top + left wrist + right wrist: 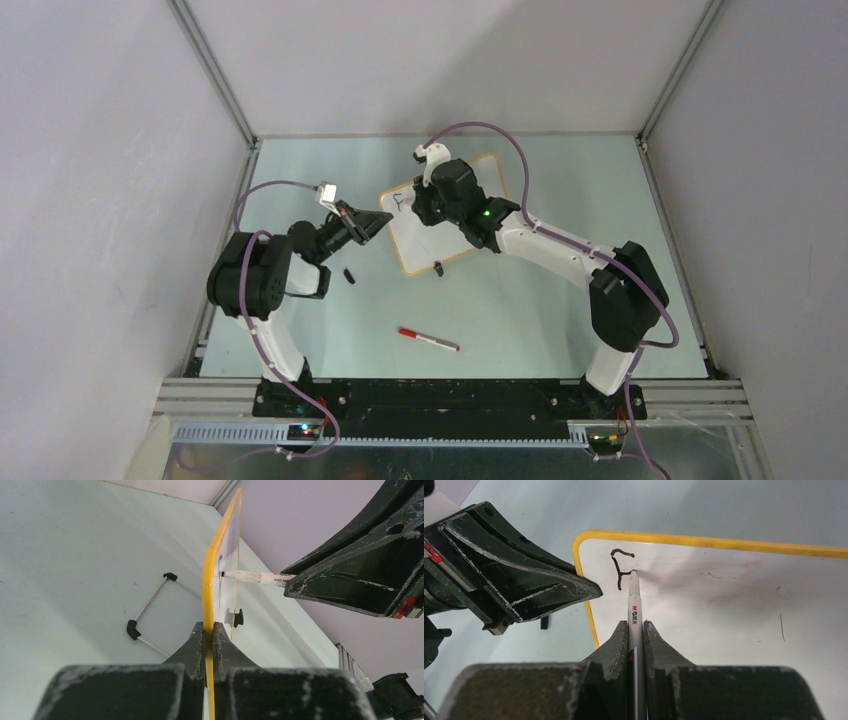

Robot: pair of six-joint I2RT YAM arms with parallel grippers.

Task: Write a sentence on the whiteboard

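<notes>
The whiteboard (420, 250), white with an orange-yellow frame, lies at the table's middle back, partly under my right arm. My left gripper (378, 222) is shut on its left edge; in the left wrist view the frame (206, 580) runs edge-on between the shut left gripper (209, 626). My right gripper (636, 625) is shut on a grey-white marker (634, 600) whose tip touches the whiteboard (724, 595) near its top left corner. Of the sentence only a black letter "f" (620, 570) shows, right at the tip. The marker (255, 576) meets the board from the right.
A second marker with a red cap (428, 339) lies on the table in front of the arms. A small black cap (350, 275) lies left of the board's near corner. A thin wire stand with black corners (150, 610) lies beside the board. Grey walls close in three sides.
</notes>
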